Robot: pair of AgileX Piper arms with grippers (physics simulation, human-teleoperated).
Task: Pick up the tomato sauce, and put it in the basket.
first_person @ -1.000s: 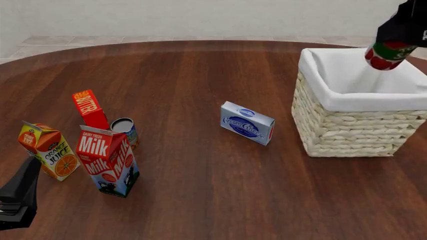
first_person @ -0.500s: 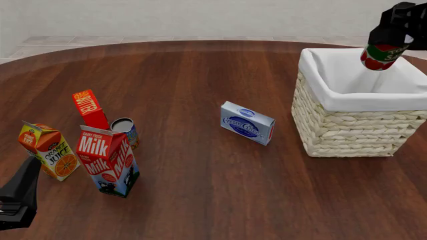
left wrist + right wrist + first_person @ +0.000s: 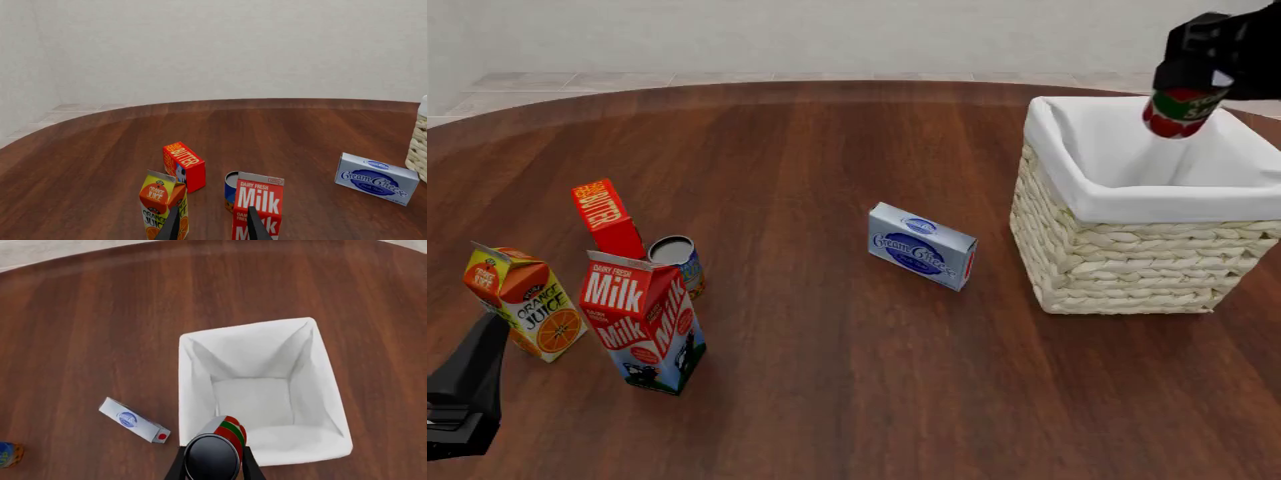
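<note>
Sauce: the can (image 3: 1181, 108) hangs tilted over the basket (image 3: 1148, 255), above its far right rim, clear of the lining.
Right hand (image 3: 211, 460): fingers pinching the can's sides near its top.
Handling: likely rigid, fairly heavy, with a smooth, slippery wall; a mid-body side grip suits it.
Left hand (image 3: 212, 225): fingers spread, empty, near the milk (image 3: 257, 205).

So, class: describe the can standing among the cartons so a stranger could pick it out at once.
Start at the wooden table, far from the basket, where the cartons cluster. Between the milk carton and the red butter box stands a small can. It is the group's only round item, shorter than its neighbours, with a bluish label and grey top.
</note>
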